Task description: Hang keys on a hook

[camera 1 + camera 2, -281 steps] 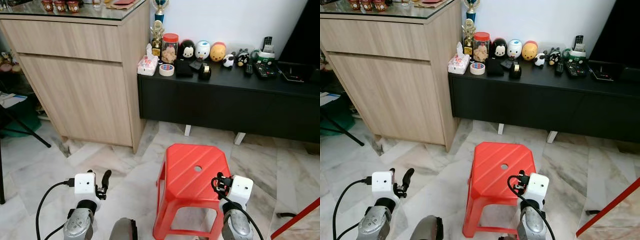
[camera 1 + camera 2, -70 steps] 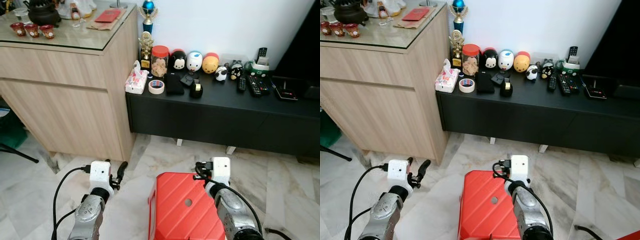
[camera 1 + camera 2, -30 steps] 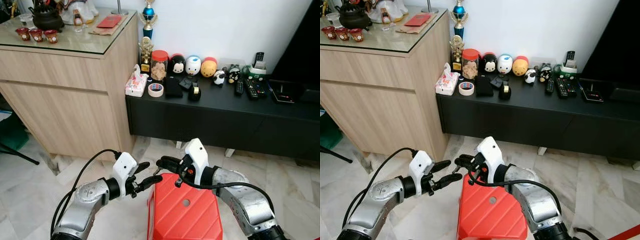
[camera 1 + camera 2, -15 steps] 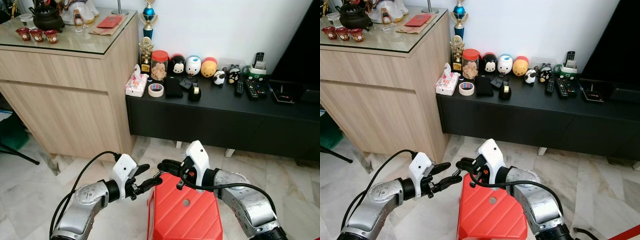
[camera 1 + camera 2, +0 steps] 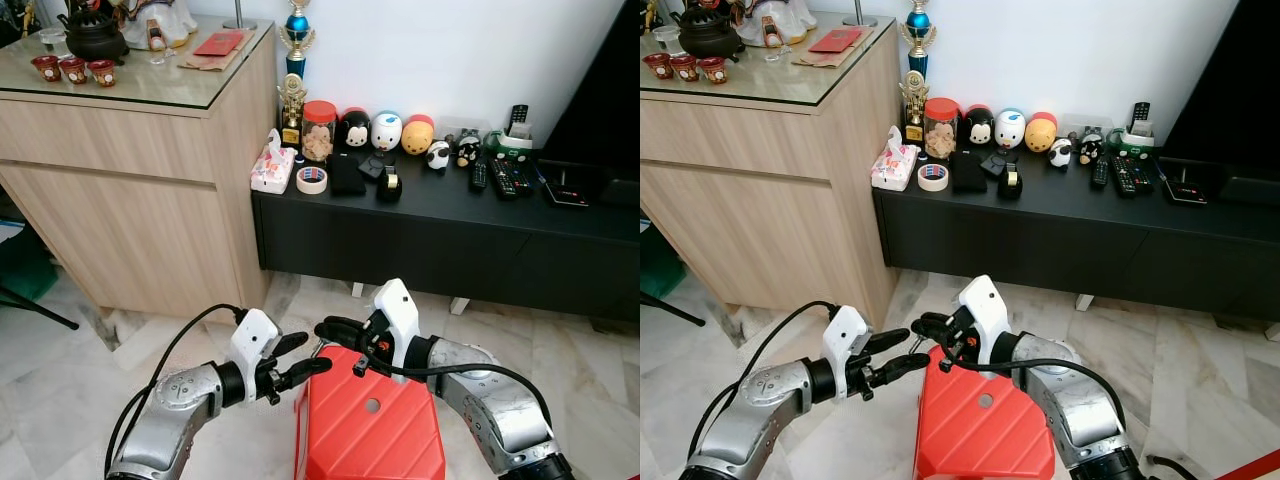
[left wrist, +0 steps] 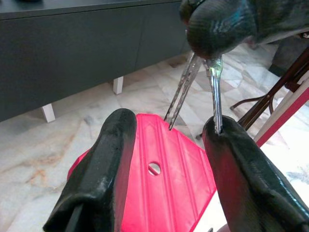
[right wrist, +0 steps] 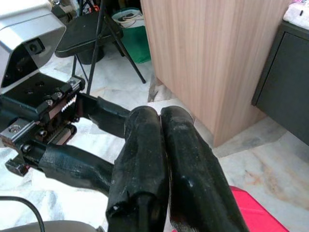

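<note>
Cabinets, one wooden (image 5: 150, 190) and one low black (image 5: 450, 235), stand behind a red stool (image 5: 370, 425), and I can make out no hook. Above the stool the right gripper (image 5: 327, 330), fingers pressed together, dangles the keys (image 6: 193, 87) between the spread fingers of the left gripper (image 5: 300, 360). For a clean handover, the left should pinch the blades firmly before the right lets go.

Stool (image 5: 370, 430) before low cabinet (image 5: 450, 240), tall cabinet (image 5: 130, 190) to its left
</note>
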Controlling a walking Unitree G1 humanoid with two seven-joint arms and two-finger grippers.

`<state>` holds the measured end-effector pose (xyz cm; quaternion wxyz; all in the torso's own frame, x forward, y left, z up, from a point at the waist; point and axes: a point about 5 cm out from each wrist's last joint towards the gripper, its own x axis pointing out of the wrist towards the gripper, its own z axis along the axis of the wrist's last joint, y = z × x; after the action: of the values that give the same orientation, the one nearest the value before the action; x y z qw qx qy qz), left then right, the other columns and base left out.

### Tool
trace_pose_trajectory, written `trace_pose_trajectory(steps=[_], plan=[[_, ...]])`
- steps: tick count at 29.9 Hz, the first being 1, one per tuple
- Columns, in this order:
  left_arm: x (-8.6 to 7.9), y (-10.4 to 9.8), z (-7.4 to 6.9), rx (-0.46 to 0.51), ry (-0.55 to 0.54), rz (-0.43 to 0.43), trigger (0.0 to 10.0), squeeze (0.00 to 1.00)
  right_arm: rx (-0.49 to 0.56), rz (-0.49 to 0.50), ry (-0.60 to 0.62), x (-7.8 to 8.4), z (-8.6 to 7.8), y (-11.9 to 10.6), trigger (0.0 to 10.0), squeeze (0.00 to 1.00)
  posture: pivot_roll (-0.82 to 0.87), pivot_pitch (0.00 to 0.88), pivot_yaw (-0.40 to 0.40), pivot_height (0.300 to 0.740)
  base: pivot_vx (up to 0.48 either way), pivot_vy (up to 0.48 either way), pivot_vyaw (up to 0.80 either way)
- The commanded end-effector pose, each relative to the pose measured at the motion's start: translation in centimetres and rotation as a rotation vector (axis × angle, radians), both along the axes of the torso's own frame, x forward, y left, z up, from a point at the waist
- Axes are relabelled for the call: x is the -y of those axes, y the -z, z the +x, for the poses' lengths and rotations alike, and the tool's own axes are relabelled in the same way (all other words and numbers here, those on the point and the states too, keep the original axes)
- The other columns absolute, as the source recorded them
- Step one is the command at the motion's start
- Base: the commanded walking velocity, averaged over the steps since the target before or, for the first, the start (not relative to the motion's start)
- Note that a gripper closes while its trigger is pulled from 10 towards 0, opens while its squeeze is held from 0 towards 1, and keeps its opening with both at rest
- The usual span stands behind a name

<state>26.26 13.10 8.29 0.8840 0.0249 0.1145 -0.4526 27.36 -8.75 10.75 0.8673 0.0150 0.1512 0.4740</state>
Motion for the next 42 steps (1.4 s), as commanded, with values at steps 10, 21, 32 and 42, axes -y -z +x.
trace_pose_trajectory(steps=[10, 21, 32, 42], plan=[[0.6, -1.1, 0.6, 0.065, -0.057, -0.075, 0.0, 0.0, -0.035, 0.018, -0.006, -0.2, -0.2, 0.2, 10.0, 0.0, 0.06, 0.011, -0.079, 0.74, 0.0, 0.0, 0.0], [0.2, -0.9, 0.7, 0.073, -0.085, -0.066, 0.0, 0.0, -0.042, 0.025, -0.006, -0.2, -0.2, 0.2, 10.0, 0.0, 0.06, 0.013, -0.079, 0.74, 0.0, 0.0, 0.0], [-0.7, -0.4, 0.4, 0.068, -0.091, -0.025, 0.0, 0.0, -0.048, 0.002, 0.004, 0.2, 0.0, 0.4, 10.0, 0.0, 0.06, 0.021, -0.078, 0.74, 0.0, 0.0, 0.0], [-0.6, -0.5, 0.5, 0.084, -0.086, -0.034, 0.0, 0.0, -0.051, 0.002, 0.007, 0.3, 0.0, 0.5, 10.0, 0.0, 0.06, 0.021, -0.077, 0.74, 0.0, 0.0, 0.0]])
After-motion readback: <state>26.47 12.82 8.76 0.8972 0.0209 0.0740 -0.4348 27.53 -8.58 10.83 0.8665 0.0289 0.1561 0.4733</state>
